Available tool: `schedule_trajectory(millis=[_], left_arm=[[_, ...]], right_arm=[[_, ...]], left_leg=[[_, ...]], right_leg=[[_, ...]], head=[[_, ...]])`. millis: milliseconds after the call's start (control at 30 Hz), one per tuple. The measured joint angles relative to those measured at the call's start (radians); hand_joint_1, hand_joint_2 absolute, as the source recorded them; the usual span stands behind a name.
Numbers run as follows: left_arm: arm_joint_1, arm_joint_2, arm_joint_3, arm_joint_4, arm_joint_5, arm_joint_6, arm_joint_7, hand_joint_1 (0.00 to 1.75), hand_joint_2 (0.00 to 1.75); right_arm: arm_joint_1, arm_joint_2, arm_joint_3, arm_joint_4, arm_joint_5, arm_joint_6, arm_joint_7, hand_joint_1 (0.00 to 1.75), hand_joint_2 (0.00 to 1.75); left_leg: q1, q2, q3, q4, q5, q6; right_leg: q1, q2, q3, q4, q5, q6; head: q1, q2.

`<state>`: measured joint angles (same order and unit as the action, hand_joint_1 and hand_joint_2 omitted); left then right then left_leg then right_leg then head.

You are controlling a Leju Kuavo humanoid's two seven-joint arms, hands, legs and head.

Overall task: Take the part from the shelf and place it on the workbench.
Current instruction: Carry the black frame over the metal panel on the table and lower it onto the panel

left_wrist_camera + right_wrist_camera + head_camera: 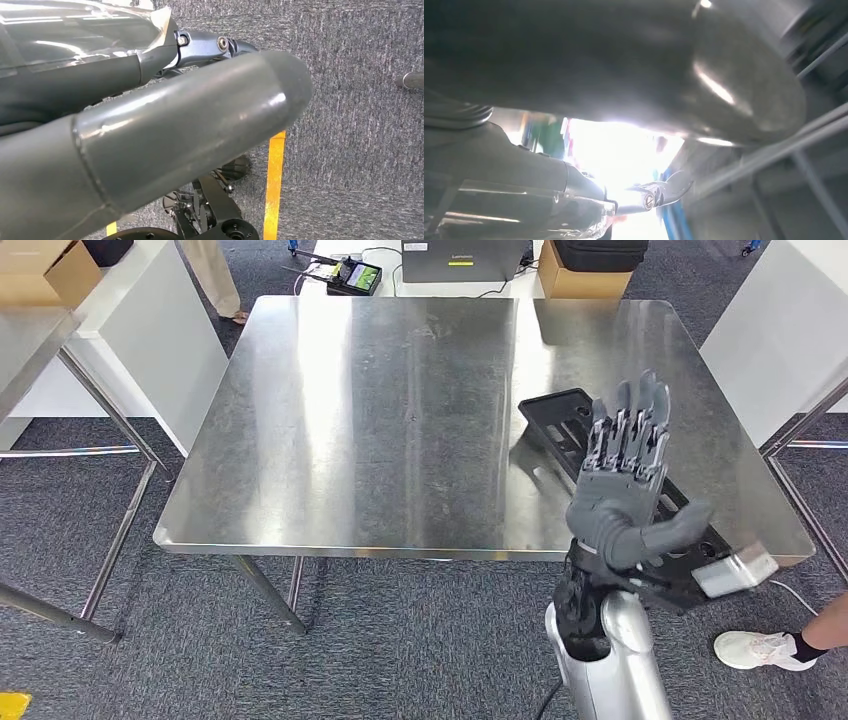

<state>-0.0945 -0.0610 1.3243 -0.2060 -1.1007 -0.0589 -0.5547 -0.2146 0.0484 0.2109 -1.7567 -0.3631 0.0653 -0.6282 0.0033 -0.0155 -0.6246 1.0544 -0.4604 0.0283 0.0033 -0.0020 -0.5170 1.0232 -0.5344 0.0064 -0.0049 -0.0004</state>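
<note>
A long black part point(552, 420) lies slantwise on the right side of the steel workbench point(380, 420). Its black end point(735, 572) sticks out past the front edge near the right corner. My right hand point(625, 475) is raised over the part's middle with its fingers straight and the thumb spread out to the right; it holds nothing. In the right wrist view its thumb point(624, 65) is a dark blur against bright light. In the left wrist view my left hand point(150, 135) hangs over grey carpet, thumb and fingers stretched out, holding nothing.
White tables flank the workbench on both sides point(160, 330) point(780, 330). A steel shelf frame point(40, 340) stands at the left. Boxes and a screen point(460, 260) sit behind the bench. A person's shoe point(765, 648) is near the front right corner. Yellow tape point(275, 185) marks the floor.
</note>
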Motion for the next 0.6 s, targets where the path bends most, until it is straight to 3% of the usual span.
schedule_trajectory(millis=[167, 367, 600], left_arm=[[0.0, 0.0, 0.006, 0.0, 0.018, 0.019, 0.001, 0.0, 0.0], [0.0, -0.006, 0.047, 0.0, 0.079, 0.077, 0.013, 0.0, 0.0], [0.0, -0.018, 0.089, 0.0, 0.106, 0.088, 0.008, 0.0, 0.0]], right_arm=[[0.111, 0.001, 0.054, -0.097, -0.091, 0.178, -0.033, 0.0, 0.0], [0.29, 0.041, 0.105, -0.176, -0.074, 0.387, -0.065, 0.0, 0.0], [0.355, 0.081, 0.09, -0.183, -0.13, 0.429, -0.068, 0.0, 0.0]], left_leg=[[0.0, 0.0, 0.003, 0.0, -0.002, -0.001], [0.0, 0.0, 0.005, 0.0, -0.004, -0.001], [-0.001, 0.001, 0.005, 0.0, -0.005, -0.001]], right_leg=[[0.0, 0.001, -0.005, 0.0, -0.002, 0.001], [0.0, 0.0, -0.004, 0.0, -0.005, 0.001], [-0.002, 0.001, -0.004, -0.001, -0.004, 0.001]], head=[[0.0, 0.0], [0.0, 0.0], [0.0, 0.0]])
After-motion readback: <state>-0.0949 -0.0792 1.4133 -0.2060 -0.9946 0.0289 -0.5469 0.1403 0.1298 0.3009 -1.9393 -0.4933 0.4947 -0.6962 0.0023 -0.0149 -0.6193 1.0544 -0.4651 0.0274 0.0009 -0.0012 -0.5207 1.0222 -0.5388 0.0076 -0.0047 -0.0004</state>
